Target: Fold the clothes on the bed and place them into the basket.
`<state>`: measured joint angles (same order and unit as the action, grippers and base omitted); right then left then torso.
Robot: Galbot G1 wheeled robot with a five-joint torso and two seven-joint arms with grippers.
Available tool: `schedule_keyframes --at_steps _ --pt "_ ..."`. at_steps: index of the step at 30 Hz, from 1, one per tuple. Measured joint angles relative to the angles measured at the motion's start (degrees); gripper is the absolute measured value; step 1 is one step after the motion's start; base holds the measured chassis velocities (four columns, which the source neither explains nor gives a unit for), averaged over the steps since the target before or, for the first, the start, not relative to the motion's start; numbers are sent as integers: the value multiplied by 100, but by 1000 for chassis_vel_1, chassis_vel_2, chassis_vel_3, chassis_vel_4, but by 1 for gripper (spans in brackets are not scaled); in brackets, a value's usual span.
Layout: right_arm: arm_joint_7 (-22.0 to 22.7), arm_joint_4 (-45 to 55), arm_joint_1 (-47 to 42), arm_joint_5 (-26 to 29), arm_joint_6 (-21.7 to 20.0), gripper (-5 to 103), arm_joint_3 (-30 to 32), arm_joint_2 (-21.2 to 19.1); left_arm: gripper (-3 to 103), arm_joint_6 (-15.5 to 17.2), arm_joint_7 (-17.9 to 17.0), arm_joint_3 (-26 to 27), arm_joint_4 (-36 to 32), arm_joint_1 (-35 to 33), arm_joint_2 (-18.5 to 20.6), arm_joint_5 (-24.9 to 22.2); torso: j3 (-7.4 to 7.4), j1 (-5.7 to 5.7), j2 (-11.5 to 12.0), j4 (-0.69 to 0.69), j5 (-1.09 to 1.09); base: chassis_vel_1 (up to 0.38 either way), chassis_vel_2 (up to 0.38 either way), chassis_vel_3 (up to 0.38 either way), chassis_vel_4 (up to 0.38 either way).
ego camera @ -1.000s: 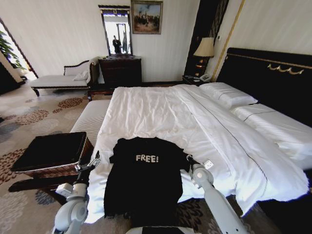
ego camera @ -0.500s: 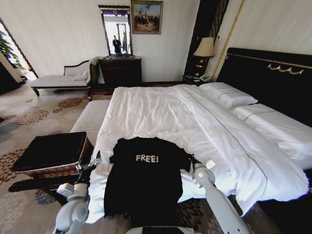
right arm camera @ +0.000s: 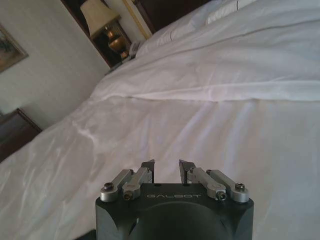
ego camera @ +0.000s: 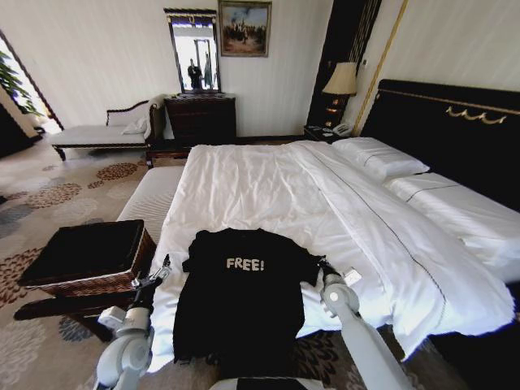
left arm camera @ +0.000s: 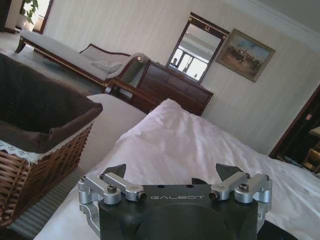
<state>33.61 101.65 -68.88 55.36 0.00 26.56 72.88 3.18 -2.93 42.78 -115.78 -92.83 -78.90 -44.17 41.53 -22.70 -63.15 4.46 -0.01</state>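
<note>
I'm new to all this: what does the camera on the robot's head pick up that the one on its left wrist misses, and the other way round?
Head view alone: the black T-shirt lying flat at the foot of the bed, the pillows, the black headboard, and the right gripper beside the shirt's sleeve.

Left wrist view alone: the left gripper seen close up, its fingers spread wide, and the weave of the basket beside it.

Both: the white duvet, the basket, the chaise longue, the dresser, the mirror and the painting.
</note>
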Motion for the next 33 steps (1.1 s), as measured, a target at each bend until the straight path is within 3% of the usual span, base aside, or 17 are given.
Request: schedule_keyframes --at_steps 2,5,8,12,13,15,16,17,22,24,26,27,31,32,33 --pt "-15 111 -26 -38 97 28 66 41 100 2 40 -19 15 -42 12 -2 0 0 0 0 0 0 0 0 0" --pt "-7 496 -138 -49 340 44 243 125 100 -52 235 -205 32 -257 23 135 0 0 0 -1 0 0 0 0 0" --pt "-5 712 -251 -52 390 49 336 153 100 -108 287 -344 78 -332 -21 298 0 1 0 -1 0 0 0 0 0" --pt "13 1125 -537 -40 390 71 565 286 100 -148 282 -530 215 -330 -127 460 0 0 0 0 0 0 0 0 0" --pt "13 1125 -537 -40 390 71 565 286 100 -148 282 -530 215 -330 -127 460 0 0 0 0 0 0 0 0 0" --pt "23 1242 -637 -40 376 77 616 361 100 -65 232 -559 249 -261 -137 329 0 0 0 0 1 0 0 0 0" --pt "47 1330 -770 -87 353 92 646 535 100 243 106 -619 407 51 -82 -91 -1 1 0 0 1 0 0 0 0" --pt "58 1323 -777 -103 347 97 643 571 100 340 71 -654 478 167 -54 -207 0 1 0 0 1 0 0 0 0" --pt "125 1210 -756 -129 301 100 596 682 100 566 -23 -786 691 577 0 -418 0 0 0 -1 1 0 0 0 0" --pt "153 1173 -724 -130 276 100 556 730 100 538 -43 -961 849 826 106 125 0 0 0 0 1 0 0 0 0" --pt "180 1151 -695 -130 246 100 514 757 100 306 -37 -1198 1041 1004 303 1122 0 0 0 0 0 0 0 0 0" --pt "180 1151 -695 -130 246 100 514 757 100 306 -37 -1198 1041 1004 303 1122 0 0 0 0 0 0 0 0 0" --pt "221 1105 -654 -141 215 100 477 809 100 -469 133 -1556 1386 1189 685 3462 0 0 0 -1 0 0 0 0 0" --pt "235 1099 -654 -141 208 100 476 817 100 -574 144 -1589 1467 1233 726 3870 0 0 0 -1 0 0 0 0 0" --pt "235 1099 -654 -141 208 100 476 817 100 -574 144 -1589 1467 1233 726 3870 0 0 0 -1 0 0 0 0 0"
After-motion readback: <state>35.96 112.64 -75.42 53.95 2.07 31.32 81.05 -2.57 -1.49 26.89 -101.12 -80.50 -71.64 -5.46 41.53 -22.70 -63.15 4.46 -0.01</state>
